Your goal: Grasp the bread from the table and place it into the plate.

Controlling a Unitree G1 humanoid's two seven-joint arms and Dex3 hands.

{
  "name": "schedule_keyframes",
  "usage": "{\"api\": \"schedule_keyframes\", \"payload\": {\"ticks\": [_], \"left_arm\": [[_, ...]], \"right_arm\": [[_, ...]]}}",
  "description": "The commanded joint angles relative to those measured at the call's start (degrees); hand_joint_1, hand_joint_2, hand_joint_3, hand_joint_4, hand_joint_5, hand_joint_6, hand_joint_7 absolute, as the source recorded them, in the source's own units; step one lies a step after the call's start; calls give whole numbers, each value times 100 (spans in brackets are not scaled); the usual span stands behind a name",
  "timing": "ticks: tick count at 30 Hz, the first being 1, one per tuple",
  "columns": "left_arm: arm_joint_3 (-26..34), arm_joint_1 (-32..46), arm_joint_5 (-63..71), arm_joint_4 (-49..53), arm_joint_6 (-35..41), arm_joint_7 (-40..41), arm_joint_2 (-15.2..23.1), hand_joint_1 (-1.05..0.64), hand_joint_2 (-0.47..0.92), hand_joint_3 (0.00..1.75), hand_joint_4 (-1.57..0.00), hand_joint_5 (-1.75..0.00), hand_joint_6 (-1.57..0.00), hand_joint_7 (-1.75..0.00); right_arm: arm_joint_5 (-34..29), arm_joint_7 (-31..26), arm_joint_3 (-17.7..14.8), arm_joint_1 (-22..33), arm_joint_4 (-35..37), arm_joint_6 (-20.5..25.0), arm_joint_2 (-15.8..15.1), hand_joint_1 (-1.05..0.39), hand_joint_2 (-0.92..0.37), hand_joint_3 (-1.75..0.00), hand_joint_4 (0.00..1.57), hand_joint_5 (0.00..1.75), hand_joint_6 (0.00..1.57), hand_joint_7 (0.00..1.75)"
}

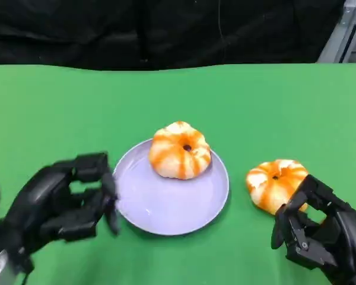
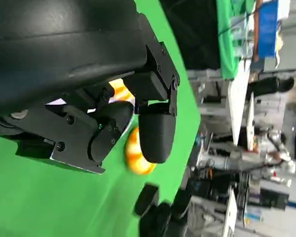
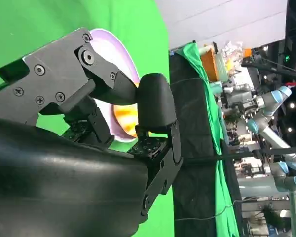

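Observation:
A lavender plate (image 1: 166, 205) lies mid-table with one orange-and-white striped bread (image 1: 180, 149) resting on its far part. A second bread (image 1: 275, 183) of the same kind sits on the green cloth just right of the plate. My right hand (image 1: 320, 234) is directly in front of this second bread, fingers curved and nearly closed, one fingertip overlapping the bread's near edge, nothing held. My left hand (image 1: 65, 199) hovers at the plate's left rim, fingers nearly closed and empty. In the right wrist view the plate (image 3: 119, 61) and the bread (image 3: 124, 116) on it show past my fingers (image 3: 155, 101).
The green table (image 1: 59, 113) ends at a black curtain (image 1: 166, 29) at the back. A metal frame (image 1: 344, 35) stands at the far right corner. In the left wrist view a blurred bread (image 2: 135, 159) shows beyond my fingers (image 2: 157, 136), with lab equipment past the table.

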Motion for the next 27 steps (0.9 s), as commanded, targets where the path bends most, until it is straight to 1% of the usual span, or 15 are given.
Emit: {"api": "schedule_keyframes", "payload": {"ticks": [1,3,10,13,18,22,27], "left_arm": [[171,328,-49,227,-420,-309,102,7,59,135,-95,-175,-76,-175],[208,389,0,476,-766,-406,37,8,61,135,-95,-175,-76,-175],[253,397,143,1254,-1396,-362,-135,11,64,135,-95,-175,-77,-175],[259,310,238,1474,-1649,-287,-213,11,64,134,-94,-175,-76,-175],[419,170,284,1744,-2131,-37,-448,12,63,135,-92,-175,-76,-175],[474,103,314,1919,-2324,54,-474,11,62,136,-91,-175,-75,-175],[422,96,395,1922,-2295,66,-449,11,62,132,-89,-175,-72,-175]], "right_arm": [[49,-6,-15,66,-143,24,-61,-15,-56,-111,86,175,62,174],[60,9,-19,75,-145,15,-65,-15,-57,-111,86,175,62,174],[86,68,-50,68,-129,48,-110,-15,-58,-111,86,175,62,173],[81,114,-55,57,-86,32,-126,-15,-58,-111,85,175,61,173],[96,134,-56,49,-92,50,-103,-16,-56,-111,86,175,62,173],[53,123,-43,34,-59,-23,-76,-16,-56,-112,85,175,62,174],[78,136,-36,62,-111,16,-66,-17,-57,-111,86,175,61,174]]}}
